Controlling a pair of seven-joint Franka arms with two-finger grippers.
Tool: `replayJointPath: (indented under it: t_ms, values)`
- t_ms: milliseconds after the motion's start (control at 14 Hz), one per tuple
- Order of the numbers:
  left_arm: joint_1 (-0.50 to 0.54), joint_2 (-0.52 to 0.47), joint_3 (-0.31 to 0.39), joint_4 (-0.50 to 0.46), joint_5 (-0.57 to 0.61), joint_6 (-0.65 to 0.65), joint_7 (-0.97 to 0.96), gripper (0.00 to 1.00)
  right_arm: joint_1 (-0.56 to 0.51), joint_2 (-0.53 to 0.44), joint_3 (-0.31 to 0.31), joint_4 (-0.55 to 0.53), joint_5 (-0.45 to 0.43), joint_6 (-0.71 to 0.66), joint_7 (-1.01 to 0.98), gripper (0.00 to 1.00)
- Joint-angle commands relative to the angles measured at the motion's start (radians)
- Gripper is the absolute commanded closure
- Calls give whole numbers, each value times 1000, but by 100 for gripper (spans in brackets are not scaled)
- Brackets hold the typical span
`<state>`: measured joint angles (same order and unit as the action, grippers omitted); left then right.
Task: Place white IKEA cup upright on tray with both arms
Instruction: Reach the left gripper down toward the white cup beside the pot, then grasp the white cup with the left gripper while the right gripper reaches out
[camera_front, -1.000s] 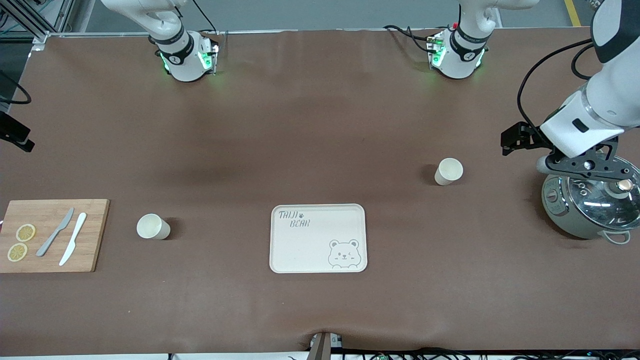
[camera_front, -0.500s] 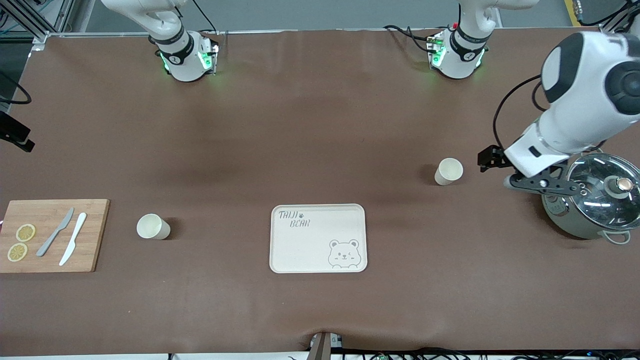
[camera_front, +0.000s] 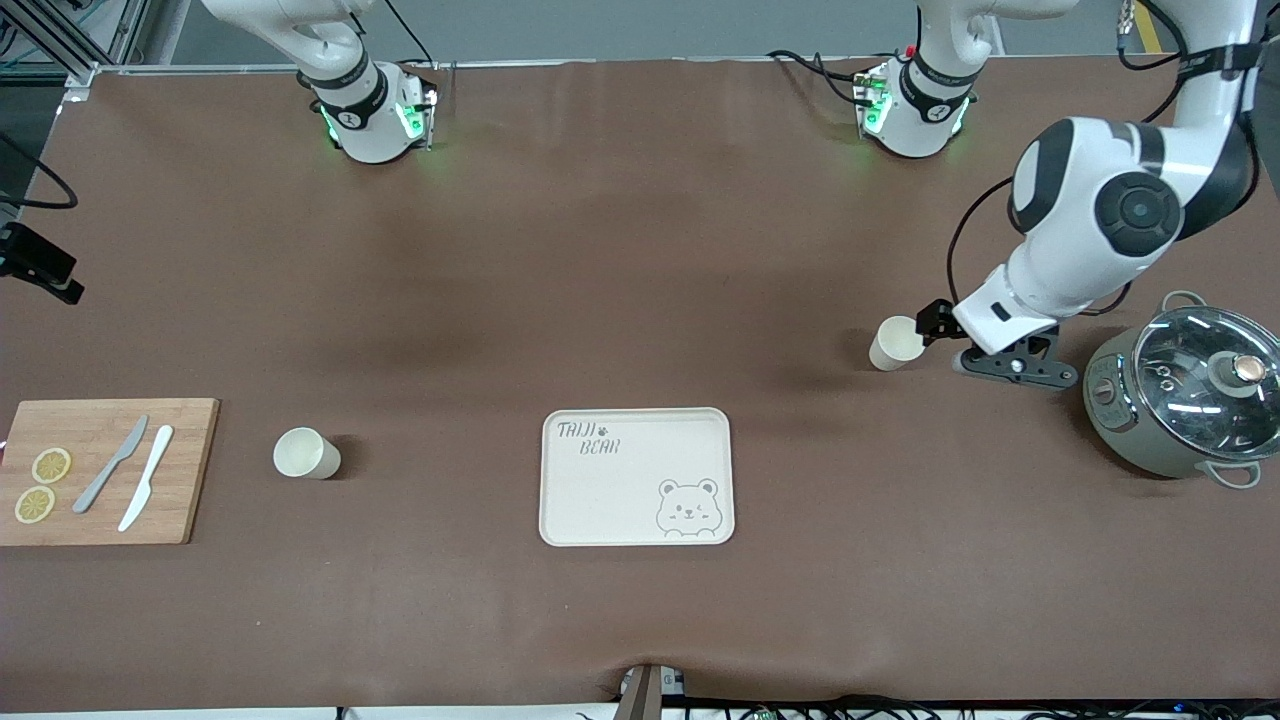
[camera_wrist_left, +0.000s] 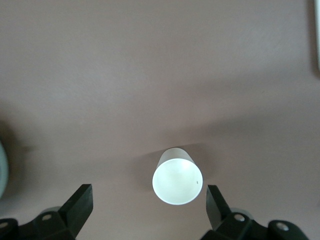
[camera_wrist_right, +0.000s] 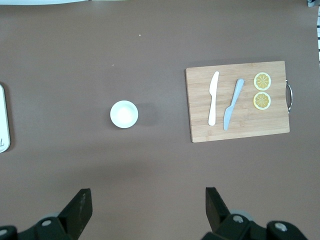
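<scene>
1. Cups: two white ones upright on the table. One cup (camera_front: 897, 342) sits toward the left arm's end, farther from the front camera than the tray (camera_front: 637, 477). The other cup (camera_front: 306, 453) is between the tray and the cutting board (camera_front: 105, 470).
2. Left gripper (camera_wrist_left: 148, 206) hangs over the first cup with fingers spread wide, nothing held; wrist view shows the cup between them.
3. Right gripper (camera_wrist_right: 148, 207) also wide open and empty, high over the table near the second cup (camera_wrist_right: 124, 114); I read that arm as just starting to move, slowly.
4. Tray is bare, so nothing is placed yet.
5. Risks as I see them: a finger catching the rim on descent and tipping the cup; the pot (camera_front: 1180, 390) is near the left arm's elbow side, so a wide swing could clip it.
</scene>
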<state>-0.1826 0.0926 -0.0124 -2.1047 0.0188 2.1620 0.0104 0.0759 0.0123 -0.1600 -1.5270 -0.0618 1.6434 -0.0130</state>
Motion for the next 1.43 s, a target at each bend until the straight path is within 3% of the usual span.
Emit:
replayJointPath:
  t_ms: [0, 286, 643, 857, 1357]
  values:
    - [14, -24, -6, -145, 29, 143, 3, 0, 16, 9, 2, 18, -7, -5, 10, 0]
    - [34, -8, -6, -267, 29, 326, 6, 0, 61, 40, 2, 18, -6, 1, 8, 0]
    - [34, 15, -6, -313, 29, 416, 6, 0, 105, 87, 3, 19, 2, 19, 11, 0]
    - [34, 38, -5, -336, 30, 481, 6, 0, 73, 171, 0, 13, 111, 77, -2, 0]
    - [34, 76, -5, -365, 33, 568, 8, 0, 84, 250, 0, 14, 102, 174, -39, 0]
